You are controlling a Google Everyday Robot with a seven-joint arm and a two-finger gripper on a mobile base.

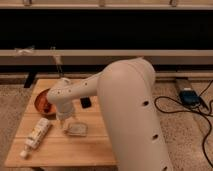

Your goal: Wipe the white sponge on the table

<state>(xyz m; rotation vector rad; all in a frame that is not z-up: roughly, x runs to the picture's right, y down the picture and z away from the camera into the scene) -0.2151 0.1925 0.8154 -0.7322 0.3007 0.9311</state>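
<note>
A low wooden plank desk (60, 150) stands on a speckled grey-brown floor (10, 100). Behind it runs a wide dark wall band (125, 30) crossed by a pale horizontal rail (150, 53). At right, black cables (159, 100) lie by a small blue box (189, 96)
</note>
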